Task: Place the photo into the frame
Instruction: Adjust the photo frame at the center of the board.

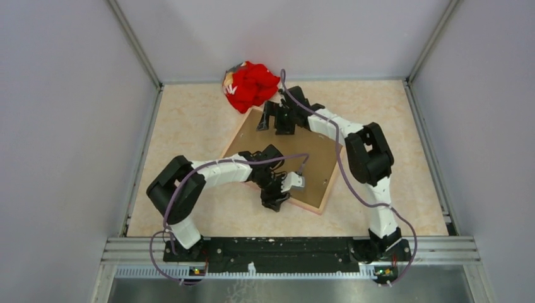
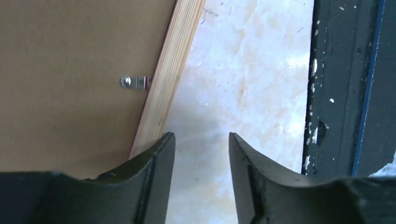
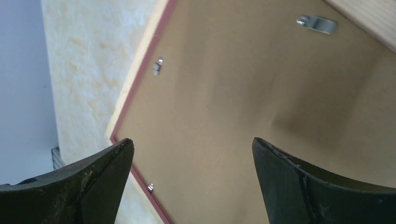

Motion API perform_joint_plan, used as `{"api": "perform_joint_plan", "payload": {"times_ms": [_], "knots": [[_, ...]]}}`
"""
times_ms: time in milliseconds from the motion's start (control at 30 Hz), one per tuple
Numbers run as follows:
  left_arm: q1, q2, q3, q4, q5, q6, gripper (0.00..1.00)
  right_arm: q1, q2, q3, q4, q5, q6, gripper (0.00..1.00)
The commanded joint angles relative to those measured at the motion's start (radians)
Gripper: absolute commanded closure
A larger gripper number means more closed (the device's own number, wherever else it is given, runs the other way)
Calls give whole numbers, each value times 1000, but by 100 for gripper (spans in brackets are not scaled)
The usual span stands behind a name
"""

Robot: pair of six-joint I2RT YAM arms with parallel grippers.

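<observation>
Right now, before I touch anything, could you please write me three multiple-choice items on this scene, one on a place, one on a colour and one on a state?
1. Where does the red cloth bundle lie?
A. by the arm bases
B. at the far corner of the frame
C. in the middle of the frame

2. What colour is the frame's upturned face?
A. brown
B. white
C. blue

3. How is the right gripper?
A. shut on the cloth
B. shut on the frame
C. open and empty

Answers: B, the top view shows the bundle by that corner; A, the frame's brown back faces up; C, its fingers stand wide apart with nothing between them.
</observation>
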Motion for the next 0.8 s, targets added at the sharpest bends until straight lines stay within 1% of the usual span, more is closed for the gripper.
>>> {"api": "perform_joint_plan", "payload": {"times_ms": [0, 67, 100, 200, 300, 367, 433, 467, 567, 633, 700, 767], "knots": [[68, -83, 42, -44, -44, 17, 44, -69, -133, 39, -141, 86, -52, 2], [121, -126, 78, -119, 2, 33, 38, -102, -221, -15, -149, 135, -50, 1], [168, -146, 98, -158, 27, 48, 37, -118, -274, -55, -142, 154, -49, 1], [290, -184, 191, -291, 90, 111, 36, -164, -418, -169, -131, 200, -40, 1], [412, -191, 258, -370, 78, 166, 35, -196, -545, -286, -177, 274, -25, 1], [496, -186, 278, -347, 19, 167, 36, -219, -637, -389, -196, 329, -5, 1], [582, -160, 299, -289, -19, 154, 37, -254, -732, -515, -179, 367, 25, 1], [624, -136, 315, -261, -31, 137, 39, -275, -776, -580, -166, 364, 39, 1], [735, -35, 382, -201, -71, 59, 51, -337, -901, -748, -131, 342, 64, 1], [789, 41, 430, -184, -78, 7, 56, -359, -947, -829, -129, 342, 72, 1], [823, 103, 465, -166, -73, -35, 58, -367, -973, -899, -115, 340, 78, 1], [861, 141, 477, -139, -65, -66, 59, -367, -983, -932, -113, 313, 84, 2]]}}
